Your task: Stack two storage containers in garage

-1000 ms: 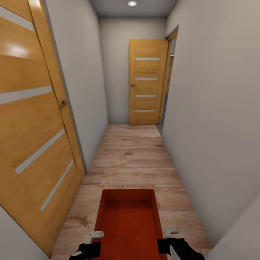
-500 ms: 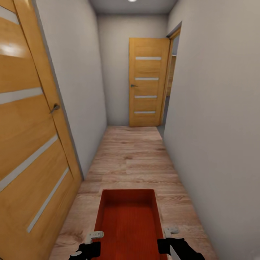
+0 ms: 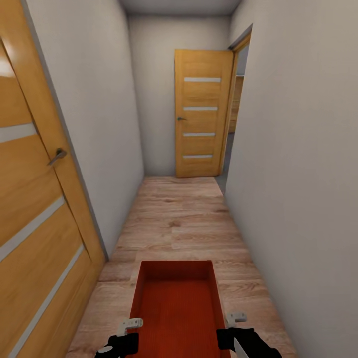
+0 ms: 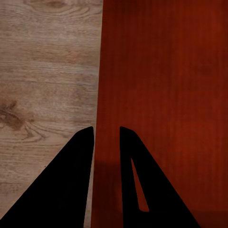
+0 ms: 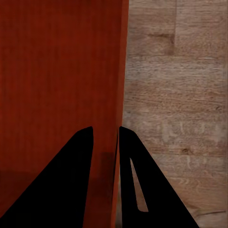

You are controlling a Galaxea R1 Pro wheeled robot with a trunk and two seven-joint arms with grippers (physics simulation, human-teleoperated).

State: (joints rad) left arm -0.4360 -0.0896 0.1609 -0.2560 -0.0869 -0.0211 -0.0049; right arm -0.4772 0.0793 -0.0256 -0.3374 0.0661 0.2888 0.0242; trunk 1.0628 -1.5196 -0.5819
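One orange-red storage container hangs low in front of me, open top up, carried between both arms over light wood plank flooring. My left gripper is shut on its left wall and my right gripper is shut on its right wall. In the left wrist view the left gripper straddles the edge of the container, one finger inside and one outside. The right wrist view shows the right gripper clamped the same way on the container. The container holds nothing.
I am in a narrow hallway with pale walls close on both sides. A large wooden door stands close at my left. At the far end is another wooden door, with an open doorway beside it on the right. The plank floor stretches ahead.
The view has advanced down the hallway: the left door has slid further out to the left and the far door looks closer. The container and both grippers keep their place.
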